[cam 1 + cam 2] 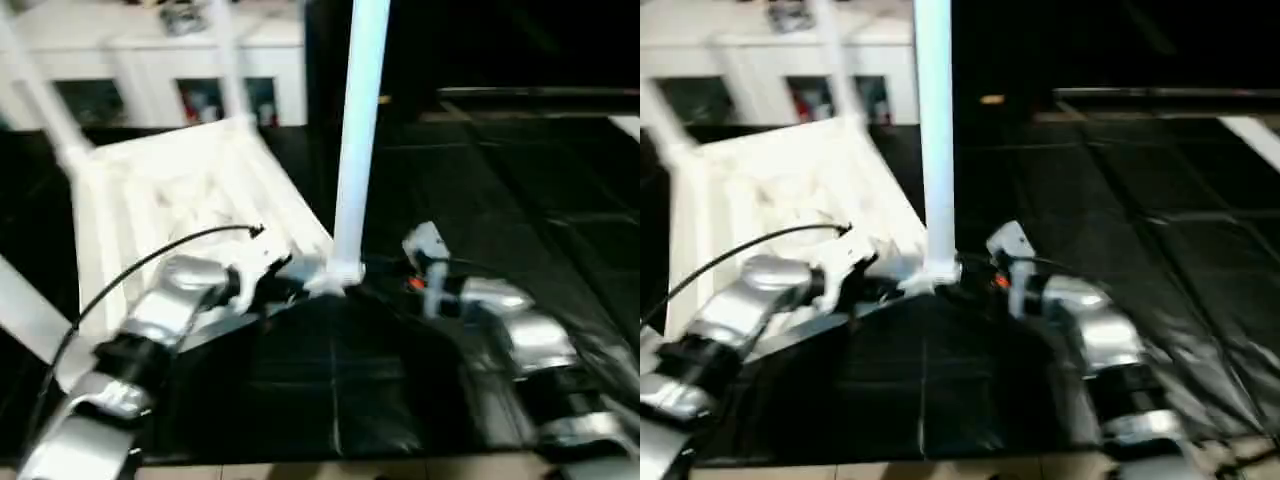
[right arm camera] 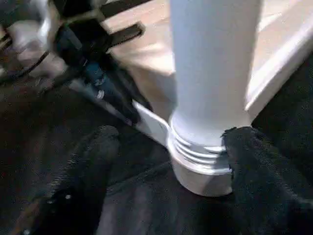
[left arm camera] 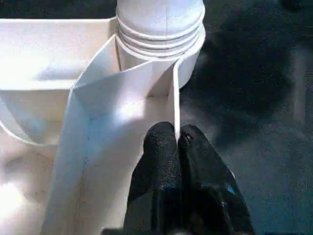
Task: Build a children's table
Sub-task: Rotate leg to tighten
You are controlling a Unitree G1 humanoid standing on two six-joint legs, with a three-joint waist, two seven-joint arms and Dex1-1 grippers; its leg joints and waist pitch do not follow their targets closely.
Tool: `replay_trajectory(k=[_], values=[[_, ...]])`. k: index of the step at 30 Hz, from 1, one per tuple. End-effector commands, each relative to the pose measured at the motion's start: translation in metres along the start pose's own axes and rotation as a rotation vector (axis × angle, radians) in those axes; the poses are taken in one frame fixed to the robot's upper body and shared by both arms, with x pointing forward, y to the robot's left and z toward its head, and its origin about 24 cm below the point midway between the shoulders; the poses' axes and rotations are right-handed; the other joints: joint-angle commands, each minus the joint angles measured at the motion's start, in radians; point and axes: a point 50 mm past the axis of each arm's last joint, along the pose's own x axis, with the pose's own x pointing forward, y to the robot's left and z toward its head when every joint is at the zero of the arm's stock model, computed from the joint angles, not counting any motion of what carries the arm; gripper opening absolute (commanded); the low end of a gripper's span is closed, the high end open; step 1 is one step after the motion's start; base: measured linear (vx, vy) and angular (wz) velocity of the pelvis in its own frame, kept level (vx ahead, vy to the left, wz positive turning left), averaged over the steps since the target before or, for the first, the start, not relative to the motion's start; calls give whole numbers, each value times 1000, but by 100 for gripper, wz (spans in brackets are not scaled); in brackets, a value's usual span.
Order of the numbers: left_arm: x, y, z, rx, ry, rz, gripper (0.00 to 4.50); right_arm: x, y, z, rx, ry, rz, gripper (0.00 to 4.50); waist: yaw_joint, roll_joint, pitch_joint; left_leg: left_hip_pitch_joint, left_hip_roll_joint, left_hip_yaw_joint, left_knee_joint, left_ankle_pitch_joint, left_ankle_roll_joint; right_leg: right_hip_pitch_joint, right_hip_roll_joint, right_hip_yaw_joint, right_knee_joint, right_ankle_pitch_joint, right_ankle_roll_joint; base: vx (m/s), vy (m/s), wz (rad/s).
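Standing upright in corner socket (image 3: 188, 58): leg (image 1: 358, 130); left pincer (image 3: 177, 139) pinching rib (image 3: 175, 98).

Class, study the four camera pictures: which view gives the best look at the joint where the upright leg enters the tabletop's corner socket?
The right wrist view: the leg and its ringed base fill the frame as it enters the corner socket. The left wrist view shows the rings and socket from the ribbed underside, its upper part cut off. The eye views show most of the leg, its top cut off, with the joint small between the grippers.

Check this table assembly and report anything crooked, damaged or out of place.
Nothing looks damaged. The white leg stands upright in the corner socket of the upturned tabletop, though thread rings still show above the socket rim, so it may not be fully seated.
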Motion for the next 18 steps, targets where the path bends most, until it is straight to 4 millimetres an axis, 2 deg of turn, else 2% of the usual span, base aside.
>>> replay_trajectory(k=[1,2,3,4,9,11,13,15,16,18], values=[[8,-15,1,60,2,-160,0,1,4,8,-51,15,102,398,6,-11,-81,-18,-5,30,-44,-51,112,76,-46,58,-46,-173,-186,0,0,0],[7,-16,1,67,1,-183,0,-1,4,9,-63,29,130,408,9,-12,-81,-19,-4,31,-44,-52,111,77,-46,58,-44,-170,-187,0,0,0],[6,-18,1,73,2,-207,0,-3,5,10,-71,42,159,421,16,-12,-79,-12,0,34,-46,-75,108,71,-44,60,-46,-187,-193,0,0,0],[4,-21,0,83,11,-248,0,-5,6,11,-82,62,208,421,17,-19,-77,-11,0,36,-47,-87,107,69,-43,61,-47,-199,-193,0,0,0],[1,-26,0,125,49,-336,0,-5,11,12,-110,97,329,421,27,-18,-69,-2,3,41,-51,-162,75,58,-43,80,-50,-293,-186,0,0,0],[-1,-29,1,149,59,-373,0,-2,13,12,-116,106,377,421,36,-24,-71,2,3,42,-53,-173,63,58,-44,86,-48,-303,-182,0,0,0],[-1,-31,2,161,65,-389,0,0,14,12,-114,107,395,405,33,-25,-70,-3,2,41,-53,-185,56,59,-43,88,-45,-297,-185,0,0,0],[-3,-34,4,182,69,-423,0,3,13,13,-95,109,430,392,32,-31,-68,-5,0,41,-55,-199,49,60,-42,90,-46,-332,-171,0,0,0],[-3,-34,4,182,69,-423,0,3,13,13,-95,109,430,392,33,-29,-69,-6,0,40,-55,-192,46,62,-43,91,-47,-341,-164,0,0,0],[-3,-35,5,186,68,-432,0,4,14,12,-83,116,458,366,34,-31,-69,-2,2,42,-54,-195,42,58,-43,93,-46,-329,-169,0,0,0]])
